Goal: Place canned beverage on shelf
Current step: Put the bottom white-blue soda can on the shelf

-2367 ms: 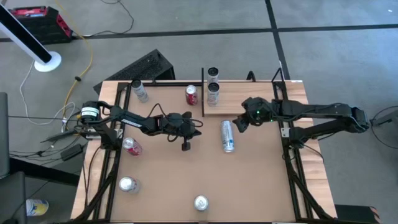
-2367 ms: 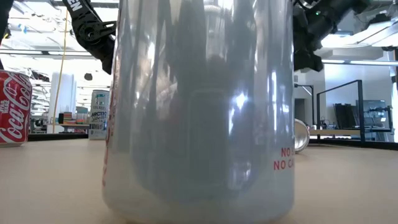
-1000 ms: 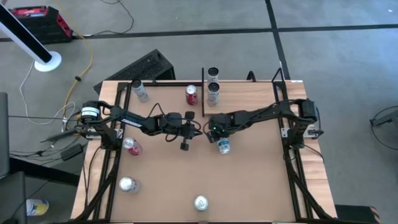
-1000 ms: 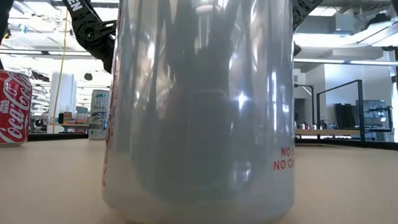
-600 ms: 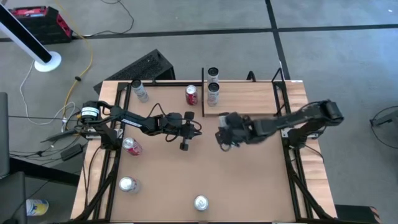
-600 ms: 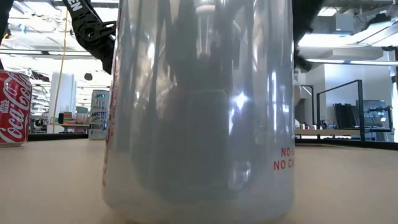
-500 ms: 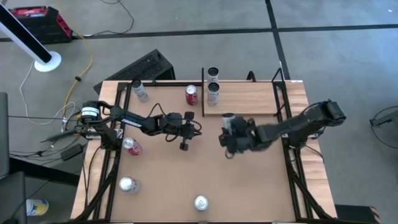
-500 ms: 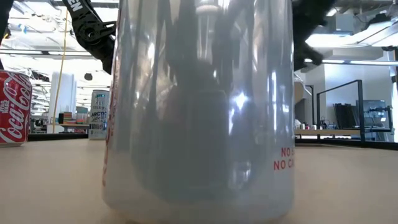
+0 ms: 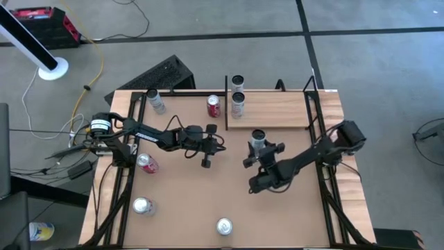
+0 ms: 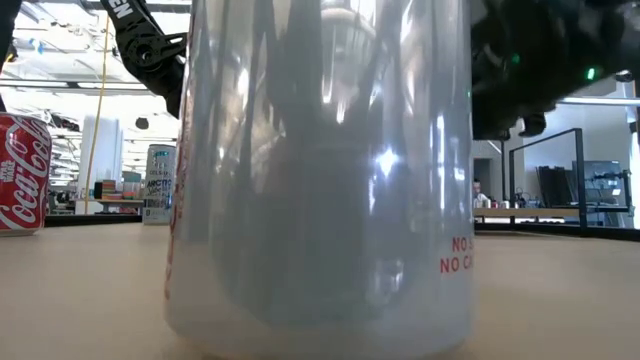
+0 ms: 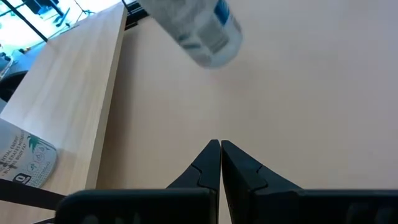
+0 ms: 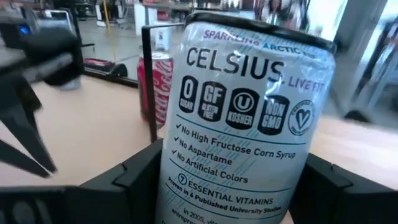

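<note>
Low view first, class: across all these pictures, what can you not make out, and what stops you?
- Low view: a pale can close to the lens fills the middle of the frame and hides the part of the table behind it.
- Low view: the red can is cut off by the edge.
- Right wrist view: the Celsius can in the right gripper blocks what lies behind; its base is cut off.
- High view: can labels are too small to read.

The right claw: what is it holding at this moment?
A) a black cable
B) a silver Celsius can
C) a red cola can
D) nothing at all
B: the right wrist view shows the silver Celsius can upright between the fingers of the right claw, and the high view shows the can raised above the table in it.
</note>
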You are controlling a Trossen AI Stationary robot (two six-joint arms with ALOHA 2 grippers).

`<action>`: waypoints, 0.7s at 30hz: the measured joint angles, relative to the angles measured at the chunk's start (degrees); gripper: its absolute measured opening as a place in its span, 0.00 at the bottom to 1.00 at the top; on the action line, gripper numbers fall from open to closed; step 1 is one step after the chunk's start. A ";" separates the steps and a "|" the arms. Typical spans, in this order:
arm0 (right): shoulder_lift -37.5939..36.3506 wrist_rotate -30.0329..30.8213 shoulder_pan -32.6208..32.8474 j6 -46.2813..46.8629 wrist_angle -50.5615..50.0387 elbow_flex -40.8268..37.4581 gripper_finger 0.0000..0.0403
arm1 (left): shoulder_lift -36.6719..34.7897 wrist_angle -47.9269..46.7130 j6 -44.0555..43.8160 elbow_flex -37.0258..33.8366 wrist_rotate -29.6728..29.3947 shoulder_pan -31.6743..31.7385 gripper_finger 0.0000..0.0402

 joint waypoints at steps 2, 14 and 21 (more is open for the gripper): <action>2.34 0.87 -0.32 0.32 0.24 0.36 0.71 | 0.00 0.06 0.00 0.00 0.04 0.00 0.00; 5.84 2.19 -0.44 0.49 0.89 2.50 0.97 | -0.02 -0.43 0.78 0.00 0.20 0.00 0.00; 4.23 1.92 -0.75 -10.05 0.39 6.82 0.95 | -0.01 -0.59 0.92 0.00 0.17 0.00 0.00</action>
